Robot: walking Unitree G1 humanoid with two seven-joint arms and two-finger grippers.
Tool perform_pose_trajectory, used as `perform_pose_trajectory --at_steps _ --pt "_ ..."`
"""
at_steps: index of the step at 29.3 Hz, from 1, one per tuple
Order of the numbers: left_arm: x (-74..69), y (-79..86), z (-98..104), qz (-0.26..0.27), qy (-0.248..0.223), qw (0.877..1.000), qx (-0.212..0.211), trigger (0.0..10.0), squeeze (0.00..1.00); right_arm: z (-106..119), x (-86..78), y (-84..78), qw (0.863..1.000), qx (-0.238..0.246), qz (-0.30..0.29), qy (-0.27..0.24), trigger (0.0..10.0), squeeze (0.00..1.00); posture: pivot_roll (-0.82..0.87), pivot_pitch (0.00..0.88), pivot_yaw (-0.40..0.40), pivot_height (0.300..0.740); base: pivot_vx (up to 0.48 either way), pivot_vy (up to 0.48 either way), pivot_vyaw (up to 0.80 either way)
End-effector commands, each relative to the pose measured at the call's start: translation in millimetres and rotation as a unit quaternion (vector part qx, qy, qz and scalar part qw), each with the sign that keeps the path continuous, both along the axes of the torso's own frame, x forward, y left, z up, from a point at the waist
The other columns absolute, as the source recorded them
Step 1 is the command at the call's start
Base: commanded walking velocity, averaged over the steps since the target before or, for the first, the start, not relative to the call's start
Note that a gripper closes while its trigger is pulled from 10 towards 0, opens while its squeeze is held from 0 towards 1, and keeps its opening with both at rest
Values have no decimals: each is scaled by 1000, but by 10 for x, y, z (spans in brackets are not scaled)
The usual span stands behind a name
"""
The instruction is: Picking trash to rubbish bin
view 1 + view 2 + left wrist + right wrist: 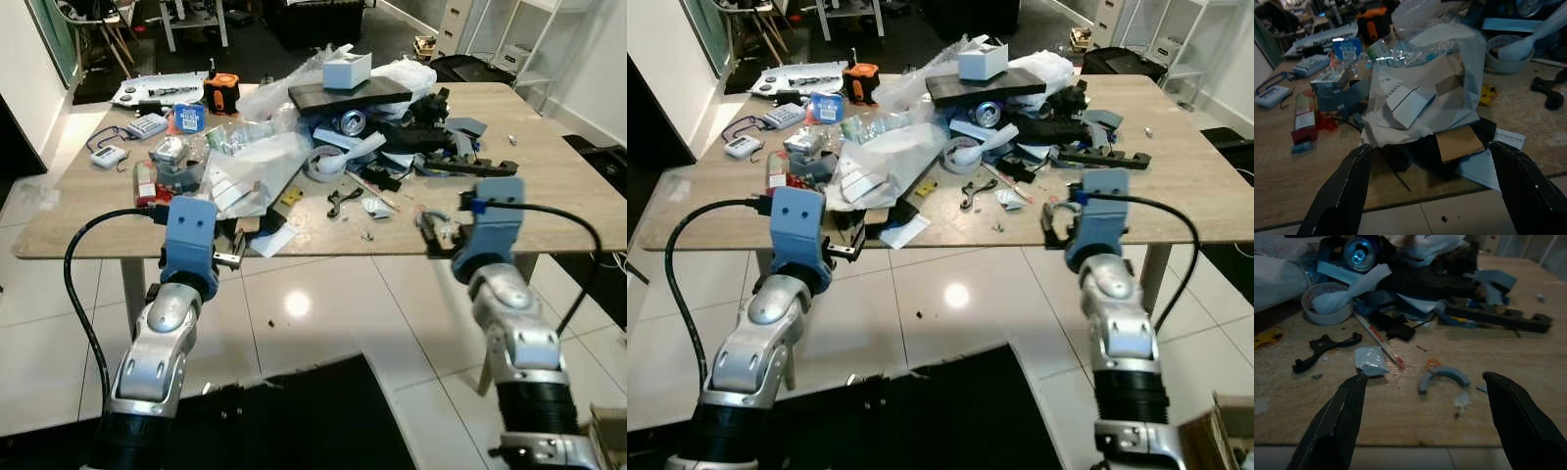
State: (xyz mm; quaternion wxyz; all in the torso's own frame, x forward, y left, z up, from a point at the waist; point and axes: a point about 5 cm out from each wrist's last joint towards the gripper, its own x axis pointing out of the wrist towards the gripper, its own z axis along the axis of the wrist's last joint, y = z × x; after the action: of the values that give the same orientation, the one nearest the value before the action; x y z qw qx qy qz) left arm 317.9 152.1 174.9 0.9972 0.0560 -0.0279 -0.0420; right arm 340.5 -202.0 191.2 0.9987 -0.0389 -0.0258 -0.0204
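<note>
At the near edge of the wooden table (549, 186), both grippers raised and held just short of it, neither touching anything. Left gripper (1435, 188) spread wide, jaws released, empty, facing a crumpled white plastic bag (1415, 98) stuffed with paper and card, with a brown cardboard scrap (1459, 143) and a white slip (1508, 139) lying at the edge just before it. Right gripper (1422, 423) likewise released and empty, aimed at small litter near the edge: a silvery wrapper (1370, 361), a thin stick (1378, 340), a curved grey-blue piece (1442, 376) and a black bracket (1322, 350). Farther in, toward the table's middle, a heaped pile: tape roll (1327, 303), blue drink can (1359, 253), a dark slab (348, 93) topped by a small white box (348, 70), and a long black bar (1498, 316). Toward the left far corner, an orange-and-black device (221, 93), a calculator (147, 125) and a red packet (1303, 117).
</note>
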Motion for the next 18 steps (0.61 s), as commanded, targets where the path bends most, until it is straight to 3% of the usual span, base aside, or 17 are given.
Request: perform_pose_trajectory --at_steps 1,18 --pt "5 6 -15 7 9 1000 -13 10000 0 -46 -14 55 1000 6 7 11 10000 0 3 102 9 740 401 0 0" --pt "15 -15 -10 4 12 1000 -18 10000 0 -24 -7 142 1000 1 24 13 10000 0 9 104 8 740 379 0 0"
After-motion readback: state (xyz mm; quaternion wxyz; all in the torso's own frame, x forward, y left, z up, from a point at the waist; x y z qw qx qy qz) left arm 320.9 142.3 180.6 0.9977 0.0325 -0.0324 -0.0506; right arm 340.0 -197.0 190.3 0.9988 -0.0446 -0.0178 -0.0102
